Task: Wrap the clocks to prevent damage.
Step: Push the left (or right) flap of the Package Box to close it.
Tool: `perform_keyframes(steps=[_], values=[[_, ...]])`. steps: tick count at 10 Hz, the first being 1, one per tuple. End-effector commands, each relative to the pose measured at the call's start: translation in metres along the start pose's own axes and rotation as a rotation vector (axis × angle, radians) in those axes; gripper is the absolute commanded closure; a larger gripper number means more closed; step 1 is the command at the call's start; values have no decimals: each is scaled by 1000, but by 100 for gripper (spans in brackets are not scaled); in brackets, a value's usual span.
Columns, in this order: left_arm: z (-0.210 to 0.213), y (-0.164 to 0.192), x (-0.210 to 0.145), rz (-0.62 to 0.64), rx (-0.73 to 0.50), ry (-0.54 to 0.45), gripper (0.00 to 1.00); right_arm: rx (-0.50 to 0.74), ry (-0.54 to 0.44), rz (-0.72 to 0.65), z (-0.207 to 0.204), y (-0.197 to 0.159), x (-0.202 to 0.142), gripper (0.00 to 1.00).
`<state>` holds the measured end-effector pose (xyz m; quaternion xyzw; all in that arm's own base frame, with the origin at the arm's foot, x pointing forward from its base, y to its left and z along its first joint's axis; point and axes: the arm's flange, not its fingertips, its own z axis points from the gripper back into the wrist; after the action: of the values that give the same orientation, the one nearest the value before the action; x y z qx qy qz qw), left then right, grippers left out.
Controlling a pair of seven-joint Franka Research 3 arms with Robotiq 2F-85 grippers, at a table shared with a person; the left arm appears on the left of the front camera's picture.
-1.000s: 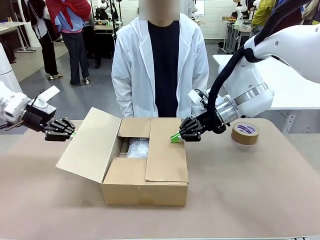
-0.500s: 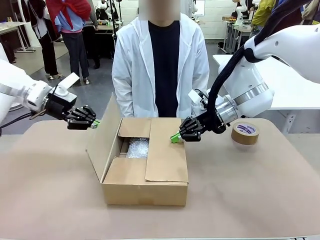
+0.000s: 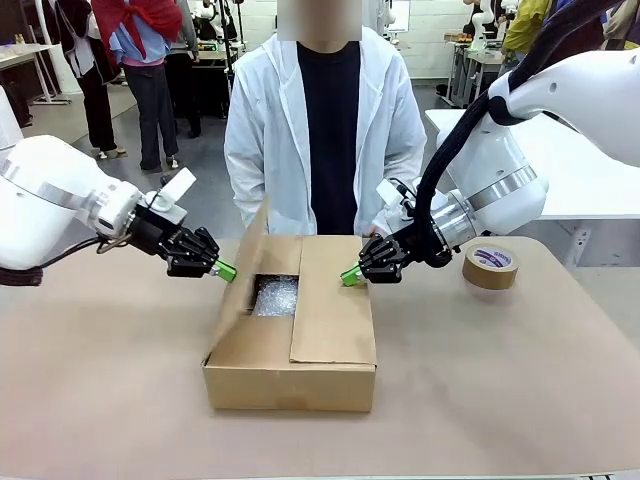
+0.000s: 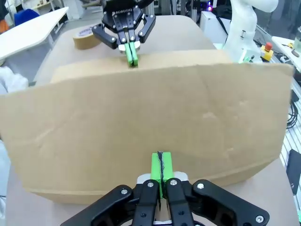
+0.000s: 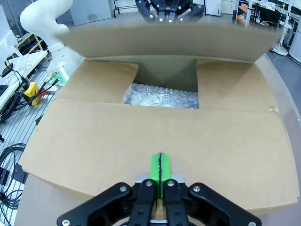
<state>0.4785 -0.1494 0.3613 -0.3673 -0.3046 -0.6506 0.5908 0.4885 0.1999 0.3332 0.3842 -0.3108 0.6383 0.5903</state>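
Note:
A brown cardboard box (image 3: 290, 375) stands mid-table. In its opening lie the clocks (image 3: 277, 296), a whitish bubble-wrapped bundle (image 5: 162, 96). My left gripper (image 3: 225, 271) is shut, holding nothing, its green tips against the outside of the left flap (image 3: 243, 275), which stands nearly upright. In the left wrist view the shut left gripper (image 4: 161, 167) touches that flap (image 4: 150, 117). My right gripper (image 3: 350, 276) is shut and empty, resting on the right flap (image 3: 333, 310), which lies folded flat over the box. The right wrist view shows the right gripper (image 5: 161, 170) on this flap (image 5: 160, 132).
A roll of brown tape (image 3: 490, 266) lies at the right of the table, behind my right arm. A person in a white coat (image 3: 320, 130) stands at the far edge, right behind the box. Bare tabletop (image 3: 500, 400) surrounds the box.
My left gripper has swept to the right and pushed the left flap from lying spread outward up to nearly upright. The right gripper has stayed on the right flap.

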Motion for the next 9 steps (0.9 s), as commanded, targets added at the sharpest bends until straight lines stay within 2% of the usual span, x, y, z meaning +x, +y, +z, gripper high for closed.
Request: perform_keyframes(steps=[1, 7, 8, 9], values=[[-14, 7, -2, -37, 22, -7, 100, 0, 5, -6, -3, 0, -3, 99], [-21, 7, -28, 19, 9, 49, 100, 0, 5, -6, -3, 0, -3, 99], [-18, 8, -26, 42, 26, 43, 100, 0, 5, -6, -3, 0, -3, 99], [-16, 5, -11, 16, -10, 18, 100, 0, 5, -6, -3, 0, -3, 99]])
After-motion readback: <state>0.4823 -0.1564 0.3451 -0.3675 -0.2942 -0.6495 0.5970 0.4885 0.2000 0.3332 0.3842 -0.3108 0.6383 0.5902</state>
